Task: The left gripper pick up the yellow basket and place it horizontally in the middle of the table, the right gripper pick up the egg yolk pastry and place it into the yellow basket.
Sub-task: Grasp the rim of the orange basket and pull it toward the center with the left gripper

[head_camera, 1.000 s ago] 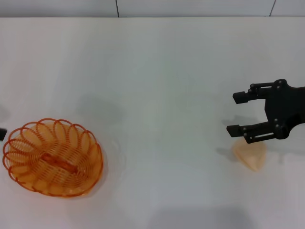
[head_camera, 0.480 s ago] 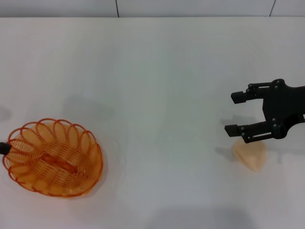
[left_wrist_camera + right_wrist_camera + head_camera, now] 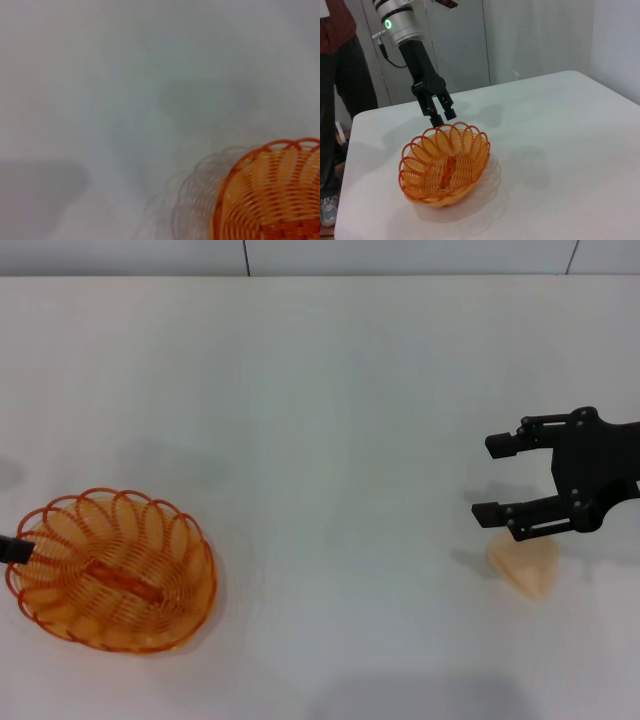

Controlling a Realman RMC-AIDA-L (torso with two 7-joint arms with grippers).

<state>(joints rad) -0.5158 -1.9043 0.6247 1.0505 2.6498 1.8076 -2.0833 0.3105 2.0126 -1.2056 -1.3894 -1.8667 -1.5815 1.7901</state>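
The yellow basket [image 3: 110, 570] lies on the white table [image 3: 320, 390] at the front left, empty. It also shows in the left wrist view [image 3: 270, 195] and the right wrist view [image 3: 445, 162]. My left gripper [image 3: 444, 117] hangs from its silver arm, open, with its fingertips just above the basket's outer rim. In the head view only its tip [image 3: 8, 548] shows at the left edge. My right gripper [image 3: 490, 480] is open and empty, hovering just above and behind the egg yolk pastry [image 3: 525, 562], which lies on the table at the right.
A person [image 3: 335, 100] stands beyond the table's left end in the right wrist view. The table's rounded edge [image 3: 342, 150] runs close behind the basket there. A wall [image 3: 400, 255] borders the table's far side.
The left gripper's tip has come in from the left edge to the basket's rim. The right gripper has hardly moved. Basket and pastry stay put.
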